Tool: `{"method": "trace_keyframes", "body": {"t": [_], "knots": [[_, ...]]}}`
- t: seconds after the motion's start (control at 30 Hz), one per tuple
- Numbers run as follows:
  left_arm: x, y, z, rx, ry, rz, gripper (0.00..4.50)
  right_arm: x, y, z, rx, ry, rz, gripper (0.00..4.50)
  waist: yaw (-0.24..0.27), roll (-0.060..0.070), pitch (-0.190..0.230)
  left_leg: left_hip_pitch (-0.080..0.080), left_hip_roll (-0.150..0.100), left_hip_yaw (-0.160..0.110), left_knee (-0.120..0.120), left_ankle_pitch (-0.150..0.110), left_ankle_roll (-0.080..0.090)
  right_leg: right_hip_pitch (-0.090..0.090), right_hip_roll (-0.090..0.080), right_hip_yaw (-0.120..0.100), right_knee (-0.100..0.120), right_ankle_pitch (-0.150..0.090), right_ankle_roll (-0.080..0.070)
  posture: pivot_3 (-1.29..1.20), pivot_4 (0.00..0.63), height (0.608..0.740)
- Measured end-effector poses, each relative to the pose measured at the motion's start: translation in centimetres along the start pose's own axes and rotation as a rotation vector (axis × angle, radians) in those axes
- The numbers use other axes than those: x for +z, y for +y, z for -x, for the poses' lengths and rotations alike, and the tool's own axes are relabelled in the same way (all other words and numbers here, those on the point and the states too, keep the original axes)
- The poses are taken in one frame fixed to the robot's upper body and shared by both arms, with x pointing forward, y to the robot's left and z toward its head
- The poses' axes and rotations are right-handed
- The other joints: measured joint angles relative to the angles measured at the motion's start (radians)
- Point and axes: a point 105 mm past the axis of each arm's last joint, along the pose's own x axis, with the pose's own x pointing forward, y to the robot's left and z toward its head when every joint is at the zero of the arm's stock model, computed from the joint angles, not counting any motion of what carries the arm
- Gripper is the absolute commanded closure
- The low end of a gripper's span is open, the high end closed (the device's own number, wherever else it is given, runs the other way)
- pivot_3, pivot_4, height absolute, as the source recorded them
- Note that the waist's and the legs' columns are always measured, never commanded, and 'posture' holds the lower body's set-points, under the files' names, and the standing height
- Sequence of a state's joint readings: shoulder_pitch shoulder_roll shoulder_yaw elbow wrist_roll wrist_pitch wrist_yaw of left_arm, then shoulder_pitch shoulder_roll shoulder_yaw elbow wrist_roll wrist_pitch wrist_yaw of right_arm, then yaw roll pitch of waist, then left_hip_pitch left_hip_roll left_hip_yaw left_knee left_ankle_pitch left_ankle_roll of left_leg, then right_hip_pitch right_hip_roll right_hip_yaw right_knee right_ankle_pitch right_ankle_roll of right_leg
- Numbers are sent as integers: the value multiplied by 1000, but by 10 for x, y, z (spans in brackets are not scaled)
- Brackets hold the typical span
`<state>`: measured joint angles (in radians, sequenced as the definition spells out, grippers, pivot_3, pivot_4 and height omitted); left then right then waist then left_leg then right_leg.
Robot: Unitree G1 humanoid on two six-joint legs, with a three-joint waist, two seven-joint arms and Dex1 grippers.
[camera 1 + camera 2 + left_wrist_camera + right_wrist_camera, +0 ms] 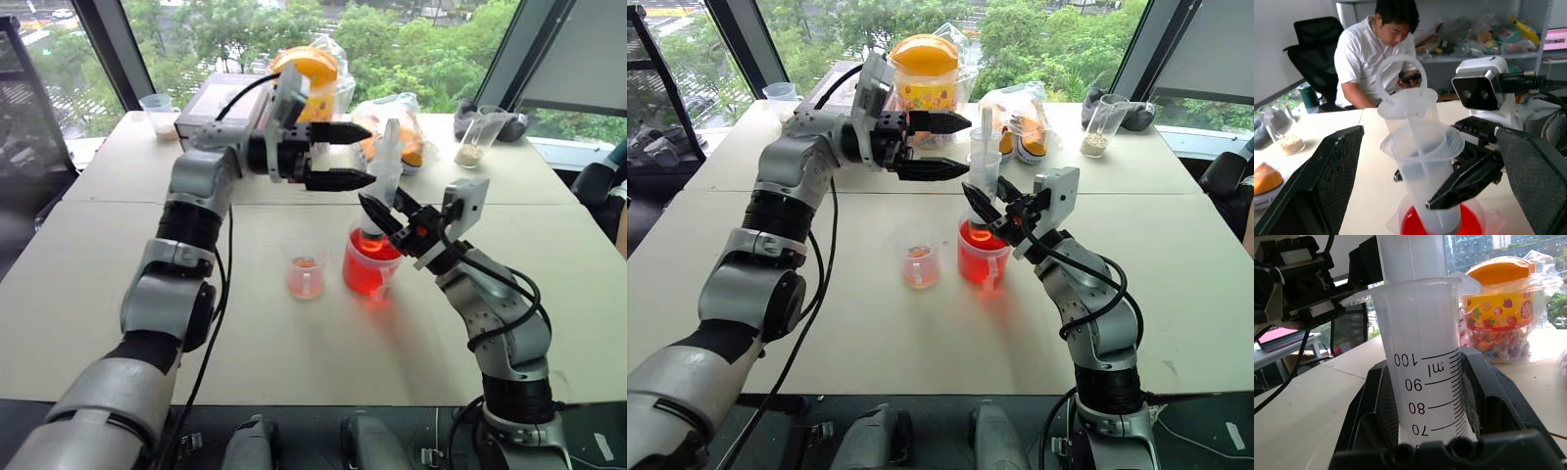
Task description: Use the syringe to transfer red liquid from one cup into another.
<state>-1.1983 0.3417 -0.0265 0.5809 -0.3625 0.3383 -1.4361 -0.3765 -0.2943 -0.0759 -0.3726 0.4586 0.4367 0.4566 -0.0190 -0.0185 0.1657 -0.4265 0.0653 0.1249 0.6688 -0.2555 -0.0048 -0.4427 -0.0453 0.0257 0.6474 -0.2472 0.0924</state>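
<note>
1. The right pincer (384, 217) is clenching the barrel of the large clear plastic syringe (385, 181) with black scale marks, holding it upright with its lower end dipping into the wide clear measuring cup (371, 262) of bright red liquid (367, 269).
2. The left pincer (345, 155) is standing released, its two black fingers spread wide and pointing level toward the syringe's white plunger (1400, 93), one finger on each side of it in the left wrist view and touching nothing.
3. Judging by this, the filling step is in hand: the syringe is sitting in the red cup with the plunger raised above the barrel, though how much liquid the barrel is holding cannot be told.
4. The next move probably calls for lifting the syringe clear of the red cup and carrying it over to the small clear beaker (305, 275), which is looking pale pink and standing just beside the red cup on the pale worktop (294, 343).
5. There the left pincer would need to close on the plunger top and press it down, while the right one is keeping the barrel steady and upright.
</note>
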Motion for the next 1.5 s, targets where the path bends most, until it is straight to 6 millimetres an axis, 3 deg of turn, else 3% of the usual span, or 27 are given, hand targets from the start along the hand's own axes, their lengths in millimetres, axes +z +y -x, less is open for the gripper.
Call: {"method": "trace_keyframes", "body": {"t": [0.2, 0.43, 0.6, 0.7, 0.77, 0.9, 1.17, 1.33, 1.5], "knots": [[-18, -16, 32, 7, 96, 49, 78, 7, -1, -2, 4, -22, 3, 3103, -1, 0, 0, 1, 1, 0, 0, 0, 0, 0, 0, 0, 1, 0, 0, 0, 150, 740], [-24, -21, 48, 56, 148, 58, 78, 20, -1, -8, 18, -46, 13, 3103, 4, 0, 0, 0, 0, 1, 1, 0, 0, 0, -1, 0, 1, 0, 0, 0, 150, 740], [-20, -14, 54, 126, 148, 47, 78, 73, 12, -28, 104, -184, 15, 3103, -1, 0, 0, 1, 1, 0, 1, 0, 0, 0, 0, 0, 2, 0, 0, 0, 150, 740], [-19, -11, 56, 154, 143, 42, 78, 89, 31, -42, 191, -250, -34, 3103, -1, 0, 0, 1, 1, 0, 0, 0, 0, 0, 1, 0, 2, 0, 0, 0, 150, 740], [-20, -11, 61, 176, 154, 39, 78, 81, 40, -50, 229, -247, -86, 3103, -1, 0, 0, 0, 1, 1, 0, 0, 0, 0, 0, 0, 2, 0, 0, 0, 150, 740], [-20, -9, 78, 235, 187, 38, 78, 48, 45, -59, 245, -194, -151, 3103, 1, 0, 0, 0, 1, 1, 1, 0, 0, 0, -1, 0, 2, 0, 0, 0, 150, 740], [-11, -9, 92, 270, 202, 24, 78, -17, 55, -48, 267, -62, -157, 3103, 2, 0, 0, 0, 1, 2, 1, 0, 0, 0, -1, 0, 1, 0, 0, 0, 150, 740], [-5, -2, 91, 288, 183, 4, 78, -22, 56, -45, 275, -59, -134, 3103, 1, 0, 0, 0, 1, 1, 1, 1, -1, 0, 0, 0, 2, 0, 0, 0, 150, 740], [13, 12, 76, 285, 115, -22, 78, -27, 59, -43, 287, -45, -100, 3103, 3, 0, 0, 0, 1, 1, 1, 1, -1, 0, 0, -1, 2, 0, 0, 0, 150, 740]]}}
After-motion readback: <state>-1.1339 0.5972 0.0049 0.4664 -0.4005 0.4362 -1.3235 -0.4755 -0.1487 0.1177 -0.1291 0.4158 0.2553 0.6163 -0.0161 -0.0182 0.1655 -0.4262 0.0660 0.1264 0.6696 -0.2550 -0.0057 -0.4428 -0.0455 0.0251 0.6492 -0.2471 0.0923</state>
